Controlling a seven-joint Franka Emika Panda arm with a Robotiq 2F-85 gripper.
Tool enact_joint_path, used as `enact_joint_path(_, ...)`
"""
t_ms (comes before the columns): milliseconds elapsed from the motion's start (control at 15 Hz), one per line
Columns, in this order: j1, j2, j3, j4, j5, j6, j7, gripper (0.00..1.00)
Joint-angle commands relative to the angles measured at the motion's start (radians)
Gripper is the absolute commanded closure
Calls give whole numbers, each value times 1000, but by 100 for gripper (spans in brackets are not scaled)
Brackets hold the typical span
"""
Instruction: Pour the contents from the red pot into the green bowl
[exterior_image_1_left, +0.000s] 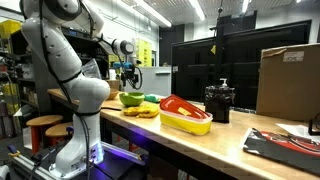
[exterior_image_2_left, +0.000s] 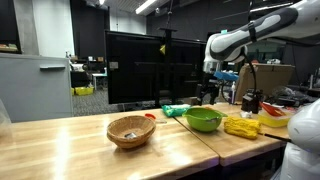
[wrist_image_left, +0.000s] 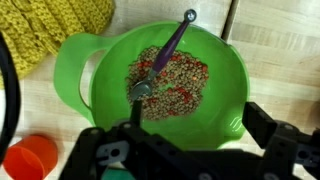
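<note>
Our tool (wrist_image_left: 190, 150) hangs above the worktop (wrist_image_left: 280, 40) with its jaws spread wide and nothing between them. The green bowl (wrist_image_left: 160, 85) lies straight below it, filling the gap between the two fingers in the wrist view. The bowl holds a grainy mix flecked with red, and a purple-handled spoon (wrist_image_left: 170, 50) leans in it.

The red pot (wrist_image_left: 30, 158) stands out to the side of the tool, beyond one finger and near the bowl's rim. The two do not touch. Only part of the pot shows, so we cannot tell whether anything is left in it.

We judge the pot to be light, stiff plastic with a smooth, rather slippery wall. It looks narrow enough for the jaws to span. We would grip it across the body, just below the rim, squeezing gently so that it neither pops out nor tips early. No handle is visible to us.

A yellow knitted cloth (wrist_image_left: 50, 30) lies on the same side of the bowl as the pot.
</note>
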Motion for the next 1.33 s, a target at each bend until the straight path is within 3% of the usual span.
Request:
enact_joint_path(0, 19, 23, -4, 44, -55, -48, -137, 0)
enact_joint_path(267, 52, 59, -11, 111, -103, -91, -304, 0)
enact_joint_path(600, 113, 162, -34, 219, -99, -45, -537, 0)
enact_joint_path(1067, 158, 516, -58, 566, -51, 15, -897, 0)
enact_joint_path(1267, 120, 675, -20, 734, 24, -6, -979, 0)
